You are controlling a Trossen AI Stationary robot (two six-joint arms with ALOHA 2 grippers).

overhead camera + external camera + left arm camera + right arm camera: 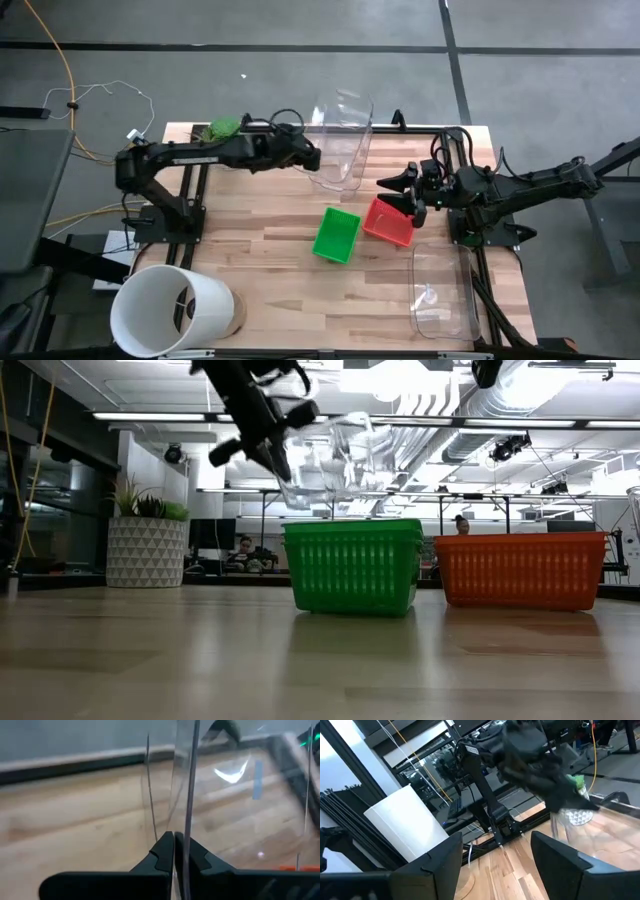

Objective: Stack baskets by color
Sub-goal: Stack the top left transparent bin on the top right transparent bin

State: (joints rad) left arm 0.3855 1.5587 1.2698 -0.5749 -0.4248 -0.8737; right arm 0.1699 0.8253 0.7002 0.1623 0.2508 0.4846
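A green basket (336, 235) (352, 565) and a red basket (390, 222) (520, 570) stand side by side on their bases in the middle of the wooden table. Above the table's far middle hangs a clear plastic container (343, 140) (335, 455), with my left gripper (312, 158) (175, 842) shut on it. My right gripper (395, 192) (495, 850) hovers open high above the red basket's far right side, pointing level toward the table's left, with nothing between its fingers. My left gripper pinches one thin clear side wall (187, 805) of the container between its two fingers, which come from the table's left, slanting down. The container is lifted clear of the table and hangs tilted (335, 455) above the green basket's level.
A second clear container (443, 295) lies on the table at the near right. A white cylindrical bucket (165, 310) stands upright at the near left corner. Arm mounts stand at the left (165, 205) and right (480, 230) edges. Bare wood lies near the front middle.
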